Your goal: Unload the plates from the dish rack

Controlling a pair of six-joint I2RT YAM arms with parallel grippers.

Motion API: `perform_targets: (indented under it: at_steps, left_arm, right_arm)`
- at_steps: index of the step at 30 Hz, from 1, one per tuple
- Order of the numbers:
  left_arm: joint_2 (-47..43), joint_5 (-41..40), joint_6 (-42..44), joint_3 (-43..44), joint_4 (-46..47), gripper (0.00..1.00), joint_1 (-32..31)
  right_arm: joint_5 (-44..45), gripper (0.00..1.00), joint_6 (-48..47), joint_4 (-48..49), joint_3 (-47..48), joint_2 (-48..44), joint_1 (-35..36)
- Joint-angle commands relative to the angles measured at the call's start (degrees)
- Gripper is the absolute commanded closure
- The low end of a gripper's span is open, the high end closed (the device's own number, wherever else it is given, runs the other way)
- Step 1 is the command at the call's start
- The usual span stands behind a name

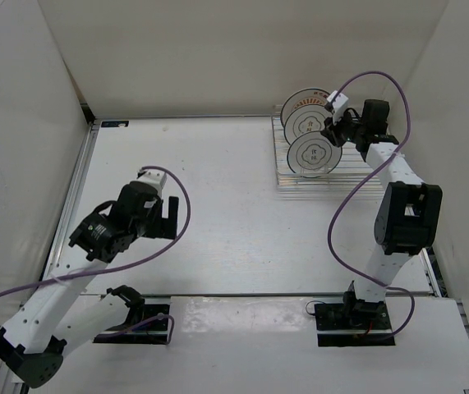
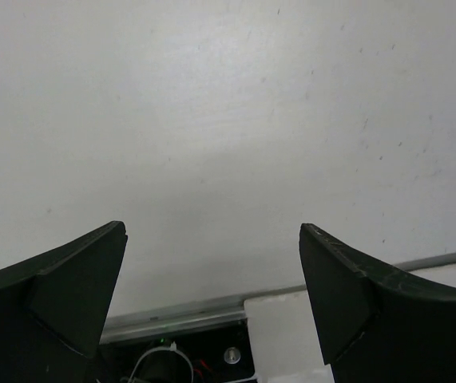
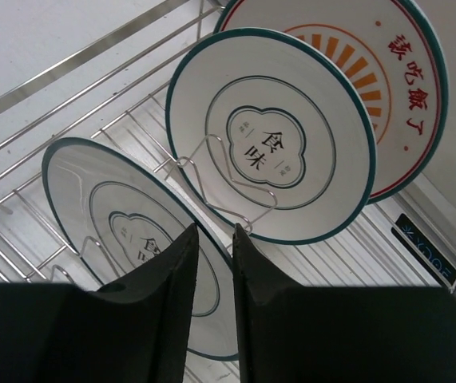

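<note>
**Right pincer at the rack, three plates still to lift**

White walls on three sides and a bare white table (image 1: 218,205). From above, the rack (image 1: 357,174) sits at the far right with all three plates upright in it: the far plate (image 1: 304,100) with the orange sunburst, the middle plate (image 1: 306,123) and the near plate (image 1: 310,154). The right arm reaches out to the rack, with the right pincer (image 1: 334,131) at the plates' right-hand edges, about between the middle and near ones. The left arm is well apart over the left of the table, and the left pincer (image 1: 168,220) has nothing near it.

Over to the left wrist: the left pincer (image 2: 212,229) is spread wide, with nothing between its fingers and only tabletop below.

Right wrist now, and here's the action. The right pincer (image 3: 214,231) has its jaws drawn almost together, leaving a thin slit. The near plate (image 3: 108,215) runs in behind the finger on the left of the view. The middle plate (image 3: 267,136) stands beyond it, with a wire loop (image 3: 228,179) across its face. Whether a rim sits in that slit, I cannot tell.

Handling call: these look stiff, glossy and breakable. They are probably light enough for one pincer, but slippery. The place to hold is the exposed rim, pinched across its thin edge. Then a straight lift clear of the wire loop, so the plate doesn't knock its neighbour
</note>
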Motion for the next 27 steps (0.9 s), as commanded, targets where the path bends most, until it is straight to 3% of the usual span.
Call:
perform_targets:
  at_steps: [1,6,8,10,11,12,18,20,23,25,27]
  left_arm:
    - [3.57,-3.07,1.74,5.84,1.76,0.00,-0.04]
    - [4.46,-2.90,0.34,4.46,4.38,0.00,0.14]
    - [3.76,-3.16,0.07,3.22,4.91,0.00,0.05]
    - [3.14,-3.78,-0.02,0.67,5.71,0.00,0.05]
    - [2.97,-3.78,0.07,-0.55,6.14,0.00,0.05]
    - [2.88,-3.96,0.07,-0.82,6.06,0.00,0.14]
    - [2.17,-4.75,0.68,-2.76,5.80,0.00,0.14]
    - [1.39,-4.75,0.86,-3.37,6.32,0.00,0.23]
    - [0.95,-5.45,1.21,-4.60,7.02,0.00,0.05]
    - [0.86,-5.63,1.39,-5.92,7.37,0.00,0.14]
    - [1.29,-5.98,1.30,-6.80,7.64,0.00,0.22]
  right_arm:
    - [1.66,0.75,2.03,1.22,1.57,1.05,0.22]
    - [1.57,0.91,1.25,0.26,1.66,2.10,0.13]
    - [0.96,0.91,-0.24,-0.36,1.40,2.36,0.13]
    - [-0.18,0.77,-1.65,-1.16,0.96,2.19,-0.04]
    - [-0.54,0.56,-1.92,-1.42,0.61,2.02,-0.04]
    - [-1.50,0.50,-2.18,-1.77,0.52,1.93,0.04]
    - [-2.21,0.46,-5.61,-3.26,-0.19,2.89,-0.05]
    - [-2.04,0.50,-5.35,-3.53,-0.19,3.16,-0.13]
    - [-1.86,0.65,-6.40,-4.93,0.34,3.42,-0.31]
    - [-1.95,0.84,-6.84,-5.81,0.34,2.98,-0.48]
    - [-2.12,0.87,-7.20,-6.34,0.43,2.55,-0.66]
